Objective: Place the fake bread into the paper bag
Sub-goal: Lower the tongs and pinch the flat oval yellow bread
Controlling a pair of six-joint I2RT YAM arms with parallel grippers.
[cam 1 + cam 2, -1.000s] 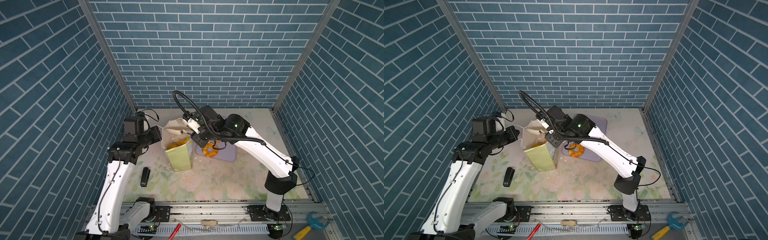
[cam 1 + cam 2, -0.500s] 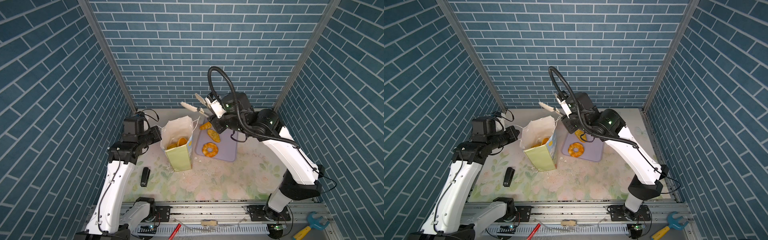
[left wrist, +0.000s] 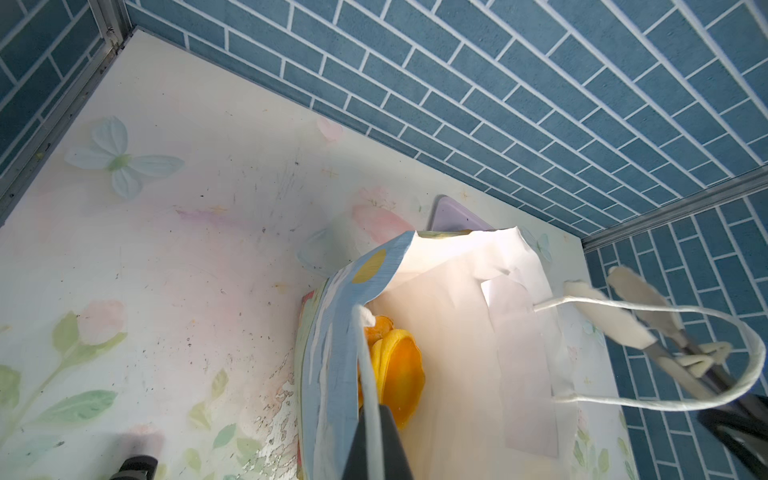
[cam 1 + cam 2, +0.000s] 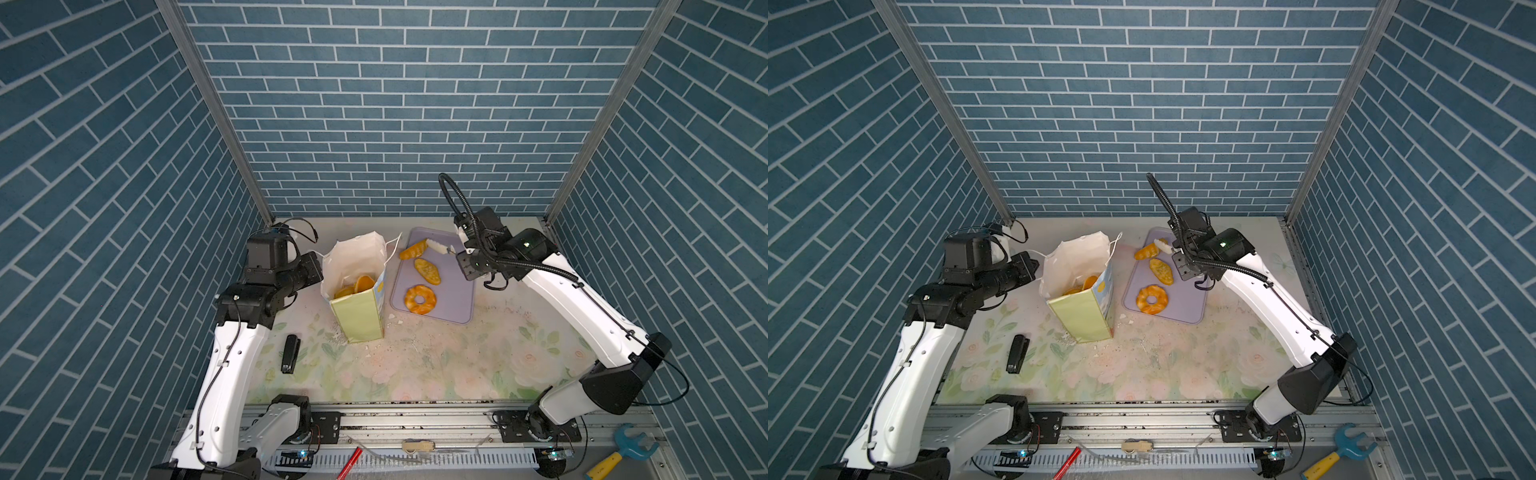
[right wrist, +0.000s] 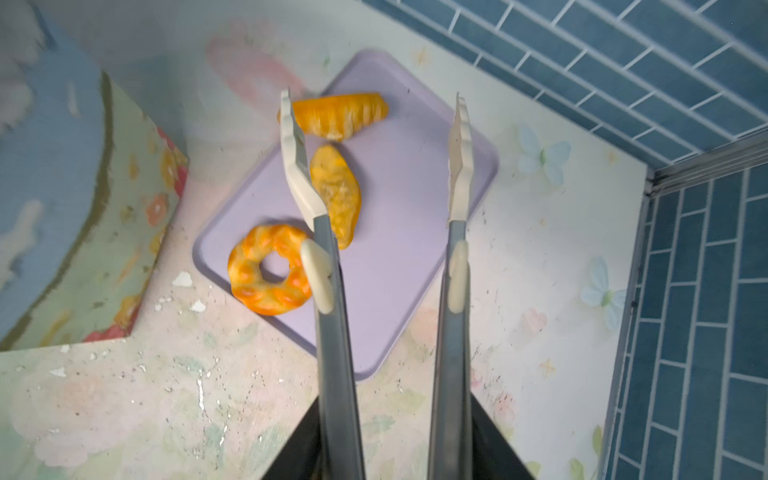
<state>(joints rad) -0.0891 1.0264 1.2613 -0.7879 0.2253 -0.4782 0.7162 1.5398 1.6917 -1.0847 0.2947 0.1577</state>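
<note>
The paper bag (image 4: 357, 320) (image 4: 1084, 316) stands upright and open left of centre, with fake bread (image 4: 361, 284) (image 3: 399, 374) inside. My left gripper (image 4: 316, 266) (image 3: 376, 440) is shut on the bag's cord handle. Three pieces lie on the lilac tray (image 4: 453, 299) (image 5: 399, 208): a ring doughnut (image 4: 420, 299) (image 5: 269, 274), a long loaf (image 4: 427, 271) (image 5: 336, 191) and a ribbed piece (image 4: 412, 250) (image 5: 340, 114). My right gripper (image 4: 471, 259) (image 5: 395, 449) is half open on grey tongs (image 4: 439, 248) (image 5: 295, 145). Their cream tips stand apart and empty above the tray's far end.
A black stapler (image 4: 290, 353) (image 4: 1017, 353) lies on the floral mat in front of the left arm. White flakes are scattered around the bag's base. Blue brick walls close in three sides. A toy wrench (image 4: 623, 449) lies beyond the front rail.
The right arm lifted the tongs out of the bag's mouth, swung right and came down over the tray's far end, tips empty. The left arm has not moved.
</note>
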